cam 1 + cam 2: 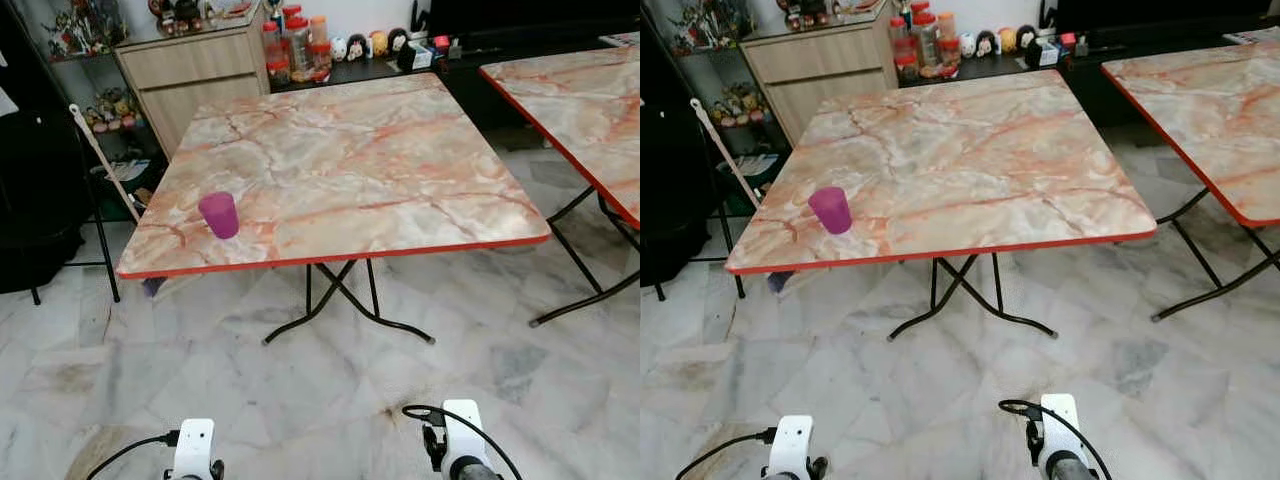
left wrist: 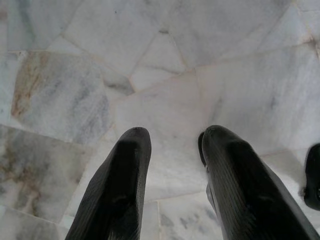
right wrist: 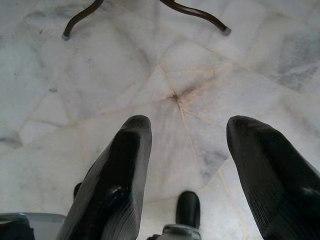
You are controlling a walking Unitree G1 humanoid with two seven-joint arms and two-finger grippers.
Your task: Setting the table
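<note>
A purple cup [image 1: 219,214] stands upright near the front left corner of a marble-patterned folding table [image 1: 380,170] with a red edge. Both arms hang low in front of the table, their wrists just showing at the picture's lower edge. In the left wrist view my left gripper [image 2: 172,137] points at the marble floor, its fingers apart with nothing between them. In the right wrist view my right gripper [image 3: 192,125] is open wider over the floor, near the table's black legs [image 3: 80,17].
A second marble table [image 1: 590,100] stands to the right. Behind are a wooden cabinet [image 1: 190,70], a low black shelf with jars and figurines [image 1: 300,45], and a broom handle [image 1: 105,165] leaning at the left. A marble floor [image 1: 330,390] lies between me and the table.
</note>
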